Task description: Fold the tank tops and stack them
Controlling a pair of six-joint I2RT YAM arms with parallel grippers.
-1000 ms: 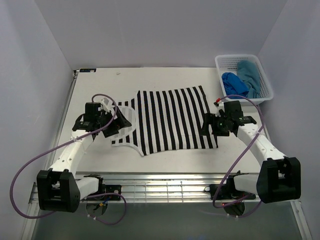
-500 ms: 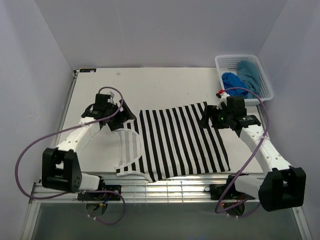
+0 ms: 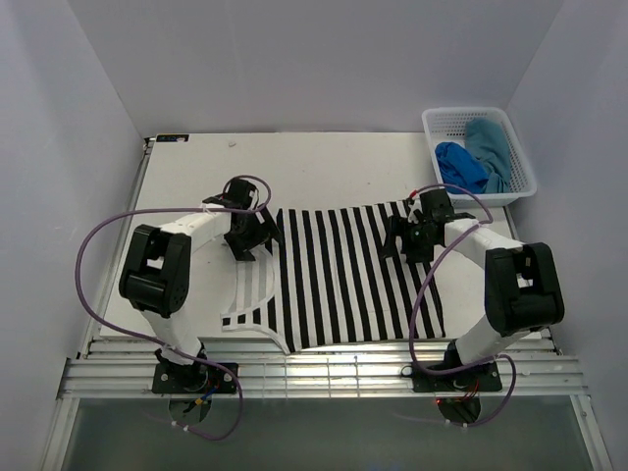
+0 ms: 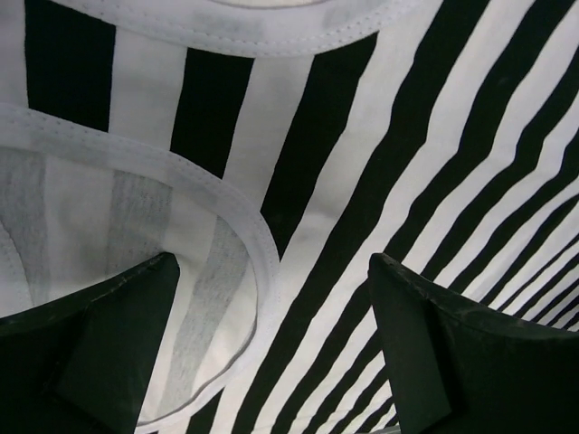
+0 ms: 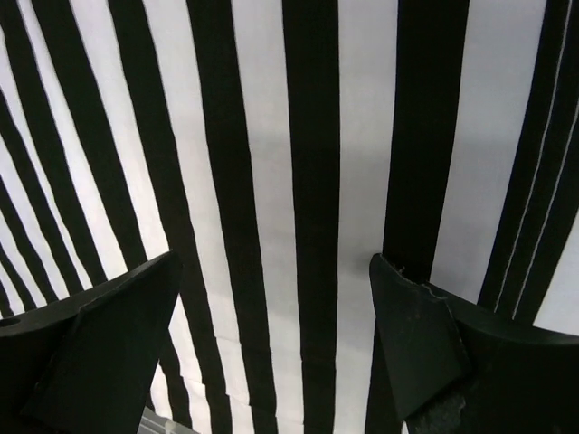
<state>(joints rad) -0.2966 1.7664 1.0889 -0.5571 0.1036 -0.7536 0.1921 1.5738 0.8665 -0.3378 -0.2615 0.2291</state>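
Your left gripper (image 3: 250, 234) stands with its jaws released and spread wide. Its wrist view shows both dark fingers (image 4: 109, 344) parted above cloth with nothing between them, and the white-bound armhole edge (image 4: 261, 242) curves under the left finger. Your right gripper (image 3: 397, 238) is likewise released, and its fingers (image 5: 99, 334) straddle plain stripes with a stitched seam or hem in sight at the right. Whether either set of tips touches the fabric cannot be told. Both grippers sit over the black-and-white striped tank top (image 3: 343, 285), the left at its 10 o'clock corner on the strap end, the right at its 2 o'clock corner. The top lies spread flat on the table (image 3: 324, 162), its near edge close to the table's 6 o'clock side. In my judgement this matched placement suits a paired pinch of the far edge to begin a fold. The royal blue top (image 3: 457, 165) and teal top (image 3: 491, 145) lie bunched in the white basket (image 3: 466, 111) at 1 o'clock, not yet folded.
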